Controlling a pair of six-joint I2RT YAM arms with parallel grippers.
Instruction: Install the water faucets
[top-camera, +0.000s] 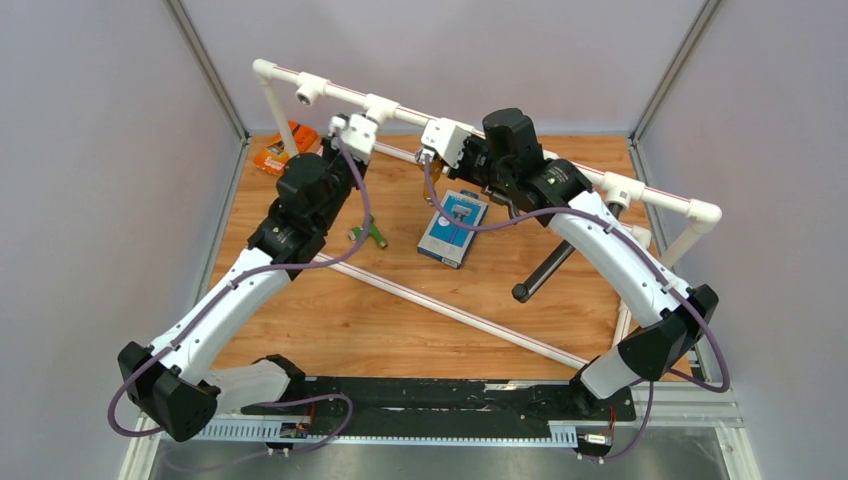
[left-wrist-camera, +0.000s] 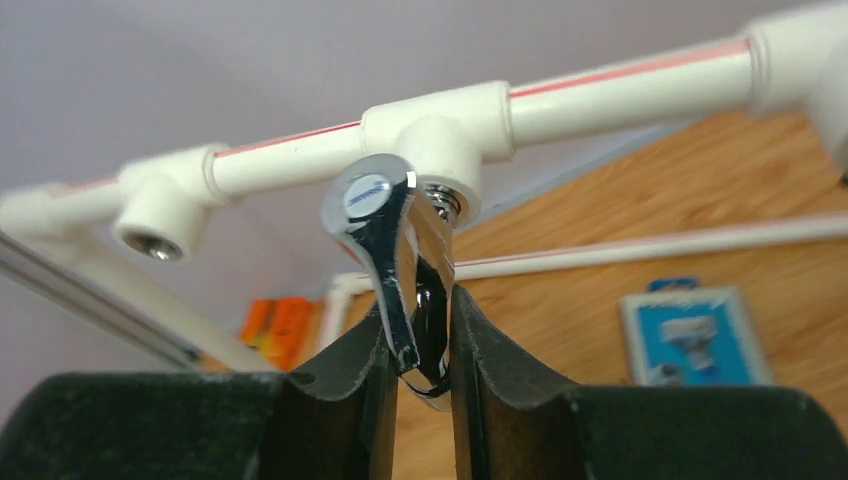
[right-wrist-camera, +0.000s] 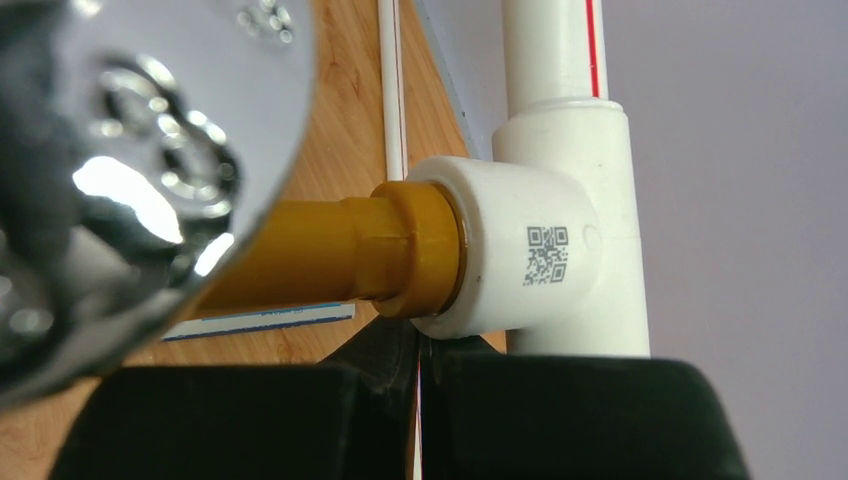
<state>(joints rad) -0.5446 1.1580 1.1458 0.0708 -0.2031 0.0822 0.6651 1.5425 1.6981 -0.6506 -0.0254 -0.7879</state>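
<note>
Left fingers (left-wrist-camera: 370, 400) are clamped on the chrome faucet (left-wrist-camera: 385, 250), its threaded end at a tee socket (left-wrist-camera: 440, 135). Right fingers (right-wrist-camera: 250, 420) look closed together, just under a brass-stemmed chrome tap (right-wrist-camera: 330, 260).

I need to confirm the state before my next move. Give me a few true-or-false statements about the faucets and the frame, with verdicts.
1. The left pincer is shut on the shiny chrome metal faucet. True.
2. On the white plastic pipe frame, the tee socket beside that faucet is empty. True.
3. The small green plastic faucet is already fitted in the frame. False: it lies on the wooden table.
4. The flat blue-and-white box rests atop the frame. False: it lies flat on the table.
</note>
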